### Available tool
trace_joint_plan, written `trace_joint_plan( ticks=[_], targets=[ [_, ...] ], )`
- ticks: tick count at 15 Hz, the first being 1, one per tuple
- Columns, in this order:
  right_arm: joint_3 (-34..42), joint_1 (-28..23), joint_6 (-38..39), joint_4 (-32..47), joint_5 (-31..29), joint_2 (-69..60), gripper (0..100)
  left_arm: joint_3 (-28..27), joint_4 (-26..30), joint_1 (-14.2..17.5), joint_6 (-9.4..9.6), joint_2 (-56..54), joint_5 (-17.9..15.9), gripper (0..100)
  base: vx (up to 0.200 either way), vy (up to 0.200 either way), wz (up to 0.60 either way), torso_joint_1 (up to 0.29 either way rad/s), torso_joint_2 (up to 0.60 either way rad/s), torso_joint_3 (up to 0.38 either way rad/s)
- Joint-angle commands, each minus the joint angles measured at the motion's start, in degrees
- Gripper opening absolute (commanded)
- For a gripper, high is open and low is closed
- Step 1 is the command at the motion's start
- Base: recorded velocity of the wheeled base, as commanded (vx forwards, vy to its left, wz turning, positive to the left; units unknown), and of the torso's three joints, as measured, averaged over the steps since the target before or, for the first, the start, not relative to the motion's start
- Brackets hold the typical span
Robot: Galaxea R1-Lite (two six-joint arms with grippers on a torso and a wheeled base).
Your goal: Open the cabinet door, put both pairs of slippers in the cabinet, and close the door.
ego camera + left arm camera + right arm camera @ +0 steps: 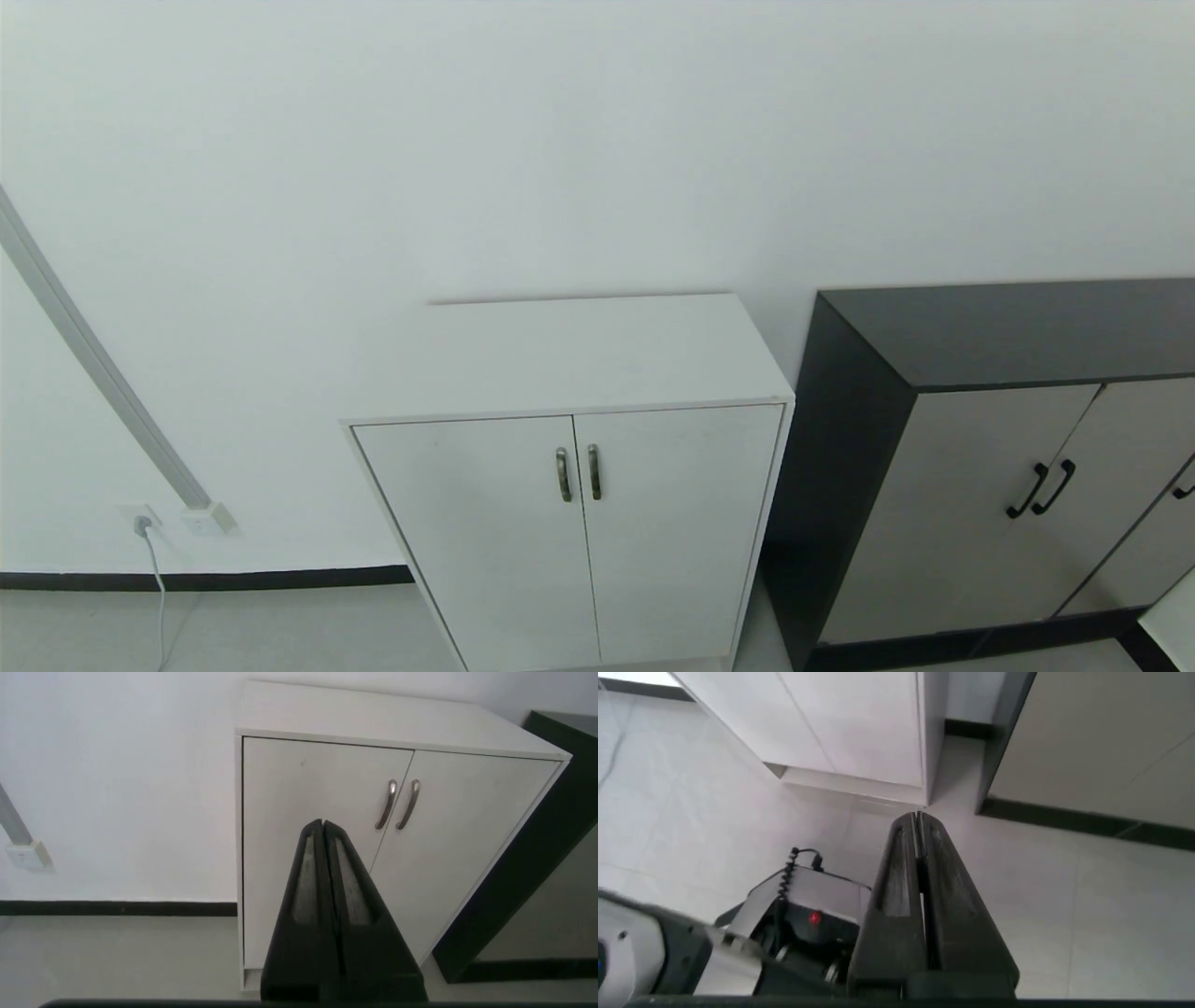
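Both grippers closed, holding nothing.
Left gripper (323,833) points forward, about level — jaws pressed together; right gripper (920,821) angles downward, jaws likewise together.

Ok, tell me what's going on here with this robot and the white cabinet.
Nothing is being handled right now. The white cabinet stands against the wall, both doors shut, with a dark cabinet beside it. The left gripper is shut and points at the white cabinet's front, held back from it. The right gripper is shut and points down at the floor near its base. The doors are not yet opened.
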Motion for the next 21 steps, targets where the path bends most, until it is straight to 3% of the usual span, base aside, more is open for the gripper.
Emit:
trace_joint_plan(
  ticks=[1,5,10,14,21],
  targets=[
    [0.0,0.4,0.0,0.5,-0.1,-3.8,0,-0.1,0.0,0.0,-0.02,0.0,0.1,0,0.000,0.000,0.00,0.000,0.00,0.000],
    [0.0,0.5,-3.0,2.7,-7.2,-4.1,0,0.0,0.0,0.0,-0.02,0.0,0.1,0,0.000,0.000,0.00,0.000,0.00,0.000],
    [0.0,0.7,-3.6,2.6,-7.4,-8.1,0,0.0,0.0,0.0,-0.11,0.0,0.1,0,0.000,0.000,0.00,0.000,0.00,0.000],
    [0.0,-1.4,-3.6,2.7,-7.5,-22.5,0,0.0,0.0,0.0,-0.02,0.0,0.1,0,0.000,0.000,0.00,0.000,0.00,0.000],
    [0.0,-3.2,-1.8,2.7,-7.7,-30.7,0,0.0,0.0,0.0,-0.11,0.0,0.1,0,0.000,0.000,0.00,0.000,0.00,0.000]
  ],
)
